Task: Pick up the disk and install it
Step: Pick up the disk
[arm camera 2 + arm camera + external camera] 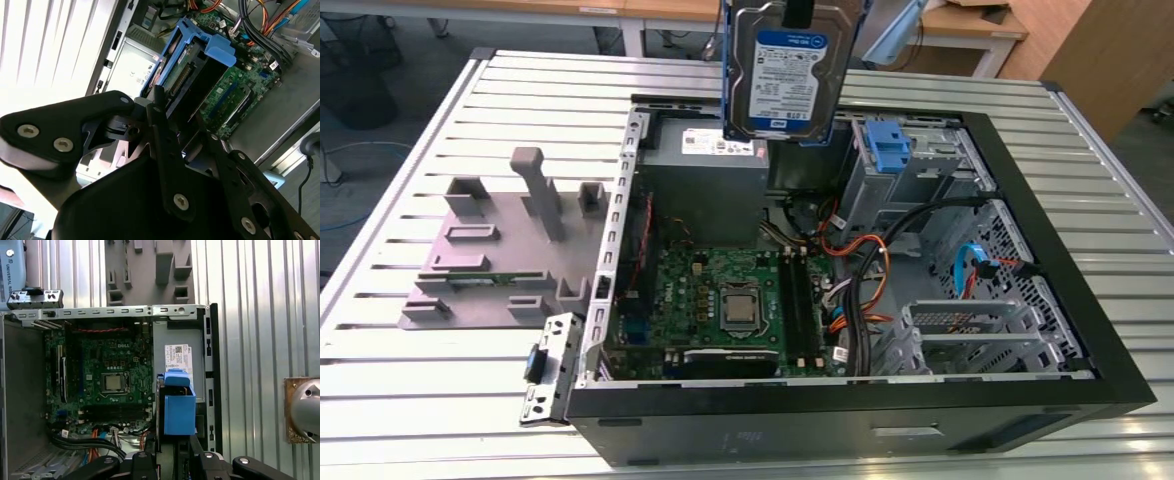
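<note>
exterior view: the disk (791, 75) hangs upright in the air, label toward the camera, above the open computer case (854, 425) and over its grey power supply (707, 165), toward the far edge of the slatted worktop (400, 400). in the second wrist view the pincer (178, 106) is clenched on the disk's blue-railed body, with the motherboard (240, 85) below. a grey moulded block (494, 250) lies beside the case, on the exterior view's left.

A slatted metal table (414, 395) carries 2 things: an open black computer case (854, 425) lying on its side, and a grey moulded fixture (487, 255) just beside it, on the exterior view's left.
</note>
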Robot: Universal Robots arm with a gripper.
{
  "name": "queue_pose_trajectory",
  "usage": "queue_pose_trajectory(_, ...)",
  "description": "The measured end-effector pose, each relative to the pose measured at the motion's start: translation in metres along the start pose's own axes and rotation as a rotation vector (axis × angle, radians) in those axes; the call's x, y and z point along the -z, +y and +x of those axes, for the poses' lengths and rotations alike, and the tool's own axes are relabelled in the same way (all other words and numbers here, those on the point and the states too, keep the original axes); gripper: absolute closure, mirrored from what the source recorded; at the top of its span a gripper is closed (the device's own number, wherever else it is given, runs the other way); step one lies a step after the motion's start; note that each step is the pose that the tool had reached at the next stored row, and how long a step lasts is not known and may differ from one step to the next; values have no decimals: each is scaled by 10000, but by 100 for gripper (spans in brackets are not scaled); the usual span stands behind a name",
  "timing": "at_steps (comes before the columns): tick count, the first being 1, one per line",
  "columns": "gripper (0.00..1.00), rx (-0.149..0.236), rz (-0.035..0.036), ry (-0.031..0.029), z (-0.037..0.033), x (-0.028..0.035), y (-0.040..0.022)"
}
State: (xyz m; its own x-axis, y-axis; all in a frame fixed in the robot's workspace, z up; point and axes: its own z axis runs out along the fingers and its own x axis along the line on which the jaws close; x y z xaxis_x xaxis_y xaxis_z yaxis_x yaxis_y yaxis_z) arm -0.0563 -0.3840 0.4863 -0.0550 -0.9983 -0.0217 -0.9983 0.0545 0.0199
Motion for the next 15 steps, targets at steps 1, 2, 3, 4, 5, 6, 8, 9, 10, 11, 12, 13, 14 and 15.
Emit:
queue_pose_trajectory(1, 65, 0, 0, 1, 8, 0, -1)
queue_pose_trajectory(2, 65, -1, 0, 0, 16, 0, -1)
queue_pose_trajectory(3, 65, 0, 0, 0, 25, 0, -2)
queue_pose_trajectory(4, 65, 0, 0, 0, 34, 0, -2)
queue_pose_trajectory(5, 65, -1, 0, 0, 43, 1, -3)
queue_pose_trajectory(6, 65, -1, 0, 0, 51, 1, -3)
queue_pose_trajectory(8, 65, -1, 0, 1, 66, 1, -4)
queue_pose_trajectory(9, 65, -1, 0, 1, 74, 1, -4)
queue_pose_trajectory(10, 65, -2, 0, 0, 82, 1, -5)
queue_pose_trajectory(11, 65, -2, 0, 1, 90, 1, -5)
queue_pose_trajectory(12, 65, -1, 0, 1, 97, 1, -6)
queue_pose_trajectory(13, 65, -2, 0, 1, 104, 1, -6)
queue_pose_trajectory(14, 65, -2, 0, 1, 111, 1, -6)
queue_pose_trajectory(15, 65, -1, -1, 1, 118, 1, -7)
